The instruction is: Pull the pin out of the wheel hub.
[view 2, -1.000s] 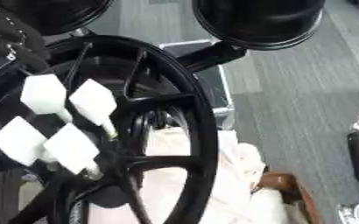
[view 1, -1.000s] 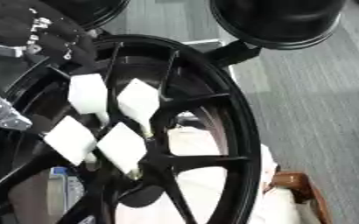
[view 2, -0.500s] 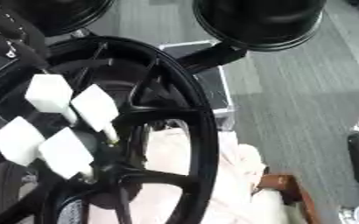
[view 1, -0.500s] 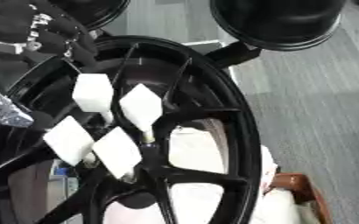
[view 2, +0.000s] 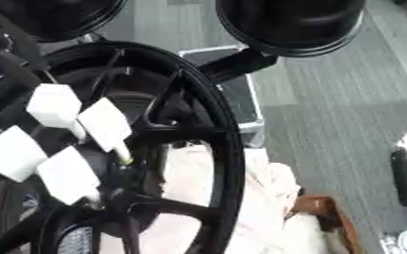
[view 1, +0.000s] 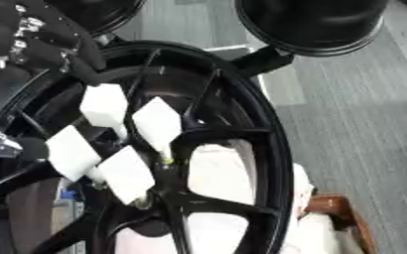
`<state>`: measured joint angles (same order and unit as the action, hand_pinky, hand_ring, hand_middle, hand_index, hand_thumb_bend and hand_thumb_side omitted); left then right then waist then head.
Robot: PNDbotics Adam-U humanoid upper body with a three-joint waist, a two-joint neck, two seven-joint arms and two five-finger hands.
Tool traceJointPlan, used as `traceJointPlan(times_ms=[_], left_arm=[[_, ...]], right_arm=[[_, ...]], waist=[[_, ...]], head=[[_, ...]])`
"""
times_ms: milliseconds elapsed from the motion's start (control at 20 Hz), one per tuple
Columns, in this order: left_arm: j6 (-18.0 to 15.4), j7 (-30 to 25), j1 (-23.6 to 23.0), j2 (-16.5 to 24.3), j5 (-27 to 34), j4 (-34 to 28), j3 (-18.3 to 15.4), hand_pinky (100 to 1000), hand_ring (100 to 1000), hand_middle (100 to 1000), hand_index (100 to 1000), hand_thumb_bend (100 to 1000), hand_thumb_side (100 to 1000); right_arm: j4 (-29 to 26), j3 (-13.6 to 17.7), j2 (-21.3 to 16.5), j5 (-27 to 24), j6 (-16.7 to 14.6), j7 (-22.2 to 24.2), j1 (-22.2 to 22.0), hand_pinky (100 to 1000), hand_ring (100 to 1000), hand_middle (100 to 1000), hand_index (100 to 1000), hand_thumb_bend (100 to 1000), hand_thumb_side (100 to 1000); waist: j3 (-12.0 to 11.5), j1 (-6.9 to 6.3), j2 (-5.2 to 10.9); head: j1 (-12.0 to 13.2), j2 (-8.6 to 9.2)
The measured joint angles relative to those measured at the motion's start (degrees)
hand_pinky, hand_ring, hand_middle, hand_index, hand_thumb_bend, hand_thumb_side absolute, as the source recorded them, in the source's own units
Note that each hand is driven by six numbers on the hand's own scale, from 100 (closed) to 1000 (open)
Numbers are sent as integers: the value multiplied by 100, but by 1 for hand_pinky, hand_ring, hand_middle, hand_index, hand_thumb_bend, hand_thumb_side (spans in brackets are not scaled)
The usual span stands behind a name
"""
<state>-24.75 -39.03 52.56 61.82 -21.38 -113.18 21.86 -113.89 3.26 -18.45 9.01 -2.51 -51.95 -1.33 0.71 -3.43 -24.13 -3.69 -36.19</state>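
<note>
The large glossy black spoked wheel (view 1: 241,149) is standing tilted across both views, and four white block-headed pins (view 1: 158,123) are sticking out of its hub, clustered close together. The robot's black left hand (view 1: 33,37) is showing at the upper left, near the rim and close to the pins; whether its fingers are spread or curled I cannot tell. The right hand is not showing. The risk, as I judge it, is crowding: reaching for one pin may be knocking its neighbour, or snagging a spoke.
</note>
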Motion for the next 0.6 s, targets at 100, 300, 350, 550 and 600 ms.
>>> traceJointPlan(times_ms=[100,300,350,550,600], left_arm=[[-4,4,-21,32,33,-53,-26,868,890,819,856,487,489],[-29,29,-72,70,62,-83,-50,863,883,811,846,489,490],[-39,38,-85,72,62,-83,-51,862,882,810,844,488,488],[-77,77,-158,118,34,-84,-39,852,863,790,843,495,488],[-88,88,-169,118,14,-84,-18,847,856,781,843,497,488]], right_arm=[[0,8,0,0,0,0,0,809,763,640,791,100,318],[0,10,1,0,0,0,-1,809,762,640,791,100,318],[0,11,1,0,0,0,-1,809,762,639,790,100,318],[0,26,2,0,0,0,0,808,762,639,790,100,318],[0,27,2,0,-1,0,1,809,762,639,790,100,318]], waist=[[0,0,0],[0,0,0],[0,0,0],[5,0,0],[6,1,0]], head=[[-2,-1],[-3,-2],[-3,-3],[-3,-6],[-3,-8]])
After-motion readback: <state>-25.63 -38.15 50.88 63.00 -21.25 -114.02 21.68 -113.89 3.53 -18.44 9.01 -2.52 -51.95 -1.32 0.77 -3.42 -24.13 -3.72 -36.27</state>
